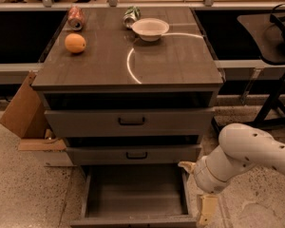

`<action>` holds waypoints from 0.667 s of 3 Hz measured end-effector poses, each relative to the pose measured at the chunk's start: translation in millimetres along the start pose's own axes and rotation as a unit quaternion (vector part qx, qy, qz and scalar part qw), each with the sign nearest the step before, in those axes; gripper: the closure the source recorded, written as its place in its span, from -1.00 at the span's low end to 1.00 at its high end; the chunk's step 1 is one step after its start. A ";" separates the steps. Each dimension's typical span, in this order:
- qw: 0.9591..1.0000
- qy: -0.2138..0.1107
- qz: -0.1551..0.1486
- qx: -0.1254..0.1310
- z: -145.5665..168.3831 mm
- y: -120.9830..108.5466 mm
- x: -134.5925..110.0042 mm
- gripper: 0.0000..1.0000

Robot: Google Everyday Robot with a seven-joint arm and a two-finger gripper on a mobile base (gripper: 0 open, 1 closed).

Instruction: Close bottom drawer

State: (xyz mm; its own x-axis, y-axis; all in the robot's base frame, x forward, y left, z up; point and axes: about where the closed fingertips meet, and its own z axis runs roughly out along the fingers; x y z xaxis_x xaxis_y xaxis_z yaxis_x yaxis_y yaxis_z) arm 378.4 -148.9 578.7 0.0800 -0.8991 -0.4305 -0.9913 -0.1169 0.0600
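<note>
Our gripper [206, 212] hangs low, just beside the right front corner of the bottom drawer [135, 194], which stands pulled out. The gripper is wide open. We judge this the approach step; next it must get before the front panel and push inward.

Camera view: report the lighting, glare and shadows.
Camera view: dim, warm light; a bright curved glare arc crosses the cabinet top; the recess above the top drawer is in deep shadow; the open bottom drawer is evenly dim; the hand hangs beside its right front corner.
</note>
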 end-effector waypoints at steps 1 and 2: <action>1.000 0.000 0.000 0.000 0.1 0.0 0.0 -1.00; 1.000 -0.004 -0.016 -0.014 22.6 -5.3 5.8 -1.00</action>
State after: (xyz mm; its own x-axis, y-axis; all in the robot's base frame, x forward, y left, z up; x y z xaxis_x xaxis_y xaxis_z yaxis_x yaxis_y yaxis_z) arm 381.8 -143.9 555.6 0.1109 -0.8909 -0.4404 -0.9850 -0.1574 0.0704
